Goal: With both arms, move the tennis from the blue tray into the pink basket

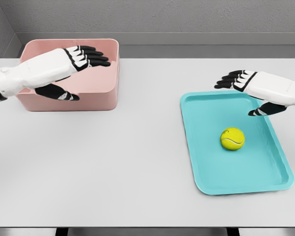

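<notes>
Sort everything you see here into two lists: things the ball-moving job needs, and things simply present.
Needed: tennis ball, blue tray, pink basket, left hand, right hand, both open.
Simply present: white table, grey wall.

A plain white table [113, 167] fills most of what I can see, its top smooth and matte, its front edge running along the bottom with dark legs just showing beneath it. Behind its far edge stands a grey wall [187, 19] with a rough, speckled surface, and a darker grey strip runs along the wall's foot, level with the table's back edge
</notes>
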Tool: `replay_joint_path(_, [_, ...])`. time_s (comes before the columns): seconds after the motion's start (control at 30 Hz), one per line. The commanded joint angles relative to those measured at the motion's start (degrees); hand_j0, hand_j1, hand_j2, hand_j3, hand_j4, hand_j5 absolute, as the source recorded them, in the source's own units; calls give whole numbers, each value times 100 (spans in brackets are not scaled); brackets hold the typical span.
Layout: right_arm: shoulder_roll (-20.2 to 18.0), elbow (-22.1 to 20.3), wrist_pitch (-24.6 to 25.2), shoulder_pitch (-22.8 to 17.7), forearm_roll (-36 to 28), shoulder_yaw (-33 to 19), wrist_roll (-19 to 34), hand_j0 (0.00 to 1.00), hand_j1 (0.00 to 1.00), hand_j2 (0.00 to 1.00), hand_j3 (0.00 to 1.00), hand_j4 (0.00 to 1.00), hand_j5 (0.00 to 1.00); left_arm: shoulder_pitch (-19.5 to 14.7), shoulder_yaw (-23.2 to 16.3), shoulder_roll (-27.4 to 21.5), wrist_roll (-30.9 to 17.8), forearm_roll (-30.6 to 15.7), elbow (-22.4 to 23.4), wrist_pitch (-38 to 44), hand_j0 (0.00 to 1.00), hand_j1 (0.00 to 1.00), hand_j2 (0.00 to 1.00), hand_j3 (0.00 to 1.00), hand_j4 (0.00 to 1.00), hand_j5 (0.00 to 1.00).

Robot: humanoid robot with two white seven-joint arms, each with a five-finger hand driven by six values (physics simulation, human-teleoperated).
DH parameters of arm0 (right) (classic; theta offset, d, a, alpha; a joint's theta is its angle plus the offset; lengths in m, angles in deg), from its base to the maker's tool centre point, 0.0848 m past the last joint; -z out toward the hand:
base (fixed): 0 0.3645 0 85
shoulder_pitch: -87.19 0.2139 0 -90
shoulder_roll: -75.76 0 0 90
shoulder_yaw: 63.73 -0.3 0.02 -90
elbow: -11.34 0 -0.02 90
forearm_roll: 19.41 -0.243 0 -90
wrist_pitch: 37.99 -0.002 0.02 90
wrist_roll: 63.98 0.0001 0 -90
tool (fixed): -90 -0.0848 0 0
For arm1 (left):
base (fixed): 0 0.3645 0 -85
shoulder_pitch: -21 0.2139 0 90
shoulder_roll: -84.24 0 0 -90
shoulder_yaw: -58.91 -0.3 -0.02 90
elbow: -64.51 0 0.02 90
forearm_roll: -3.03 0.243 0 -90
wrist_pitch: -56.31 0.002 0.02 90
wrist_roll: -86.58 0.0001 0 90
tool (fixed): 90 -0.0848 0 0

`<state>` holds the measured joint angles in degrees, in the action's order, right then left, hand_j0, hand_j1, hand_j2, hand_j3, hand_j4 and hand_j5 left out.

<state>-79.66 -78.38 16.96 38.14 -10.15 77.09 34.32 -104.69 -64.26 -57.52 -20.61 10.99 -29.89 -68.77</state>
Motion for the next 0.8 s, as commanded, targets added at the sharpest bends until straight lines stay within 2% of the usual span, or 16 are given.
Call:
replay_joint_path(0.0, [-50,-28,5,0,-38,-10,5,100,100,100,100,100,100,9,-198,-176,23,-225,-70,8,100,100,100,100,100,100])
replay_joint_path(0.1, [-85,-19,5,0,-38,-10,31,100,100,100,100,100,100,62,-190,-167,23,-216,-114,8,100,100,100,100,100,100])
replay_joint_path(0.13, [-305,-19,5,-53,-38,-19,31,100,100,100,100,100,100,114,-198,-176,23,-216,-114,8,100,100,100,100,100,100])
replay_joint_path(0.17, [-349,-19,5,-79,-38,-19,48,100,100,100,100,100,100,193,-181,-237,23,-207,-114,8,100,100,100,100,100,100])
replay_joint_path(0.23, [-402,-19,5,-158,-38,-45,664,100,100,100,100,100,100,202,-190,-272,23,-216,-114,8,100,100,100,100,100,100])
replay_joint_path(0.33, [-533,-309,5,-325,-30,-54,1042,100,100,100,100,100,100,316,-190,-378,23,-181,-97,8,100,100,100,100,100,100])
replay_joint_path(0.43, [-454,-353,5,-378,-30,-45,1042,100,100,100,100,100,100,474,-137,-448,-3,-172,-88,8,100,100,100,100,100,100])
replay_joint_path(0.57, [64,-345,5,-404,23,-36,1174,100,100,100,100,100,100,519,-137,-413,-135,-163,-70,8,100,100,100,100,100,100])
replay_joint_path(0.77, [73,-11,5,-492,164,-45,1270,100,100,100,100,100,100,554,-128,-422,-170,-163,-70,8,100,100,100,100,100,100])
